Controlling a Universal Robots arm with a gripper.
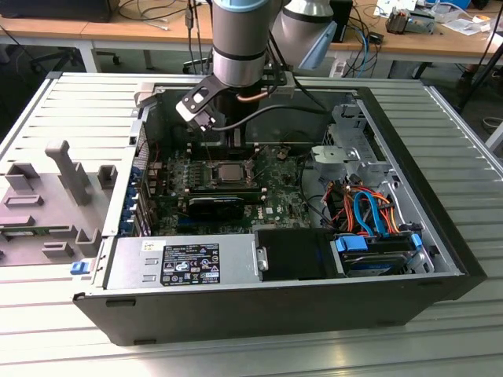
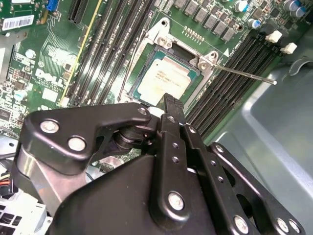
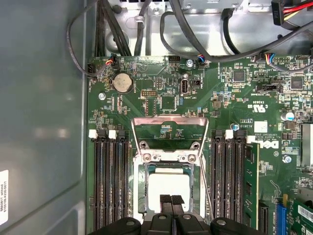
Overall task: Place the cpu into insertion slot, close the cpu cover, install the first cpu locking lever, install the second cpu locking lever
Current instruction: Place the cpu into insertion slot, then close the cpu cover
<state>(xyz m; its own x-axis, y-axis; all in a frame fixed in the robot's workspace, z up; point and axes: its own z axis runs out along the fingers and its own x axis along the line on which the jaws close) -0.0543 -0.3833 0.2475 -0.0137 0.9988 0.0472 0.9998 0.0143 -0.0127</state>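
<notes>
- Black jointed gripper (image 3: 171, 199) sits closest in the first wrist view. Its two fingertips are pressed together with nothing between them, so it is clenched and empty, which I judge suits pushing rather than clamping.
- Just under those tips lies the small flat square cpu (image 3: 168, 183) with its silvery metal top. It rests level inside the square, silver-bordered insertion slot (image 3: 141, 191), so by the look of it the placing is done.
- At the far edge of the insertion slot, the thin silver hinged cpu cover (image 3: 168, 120) stands flipped open. Green board shows through its square window, and the chip below is left bare.
- On either side of the insertion slot, in the second wrist view, one thin steel locking lever (image 2: 239, 72) angles outward, unlatched. The other locking lever (image 2: 128, 73) is also swung free, which is probably why the cover can stand open.
- Flanking the insertion slot, long black memory slots (image 3: 110, 186) run in rows across the green motherboard (image 3: 161, 98).
- In the exterior view, the dark grey computer case (image 1: 275, 310) lies open side up on a ribbed aluminium table (image 1: 251, 361). The grey robot arm (image 1: 240, 39) drops straight down into it above the insertion slot, with its wrist vertical.
</notes>
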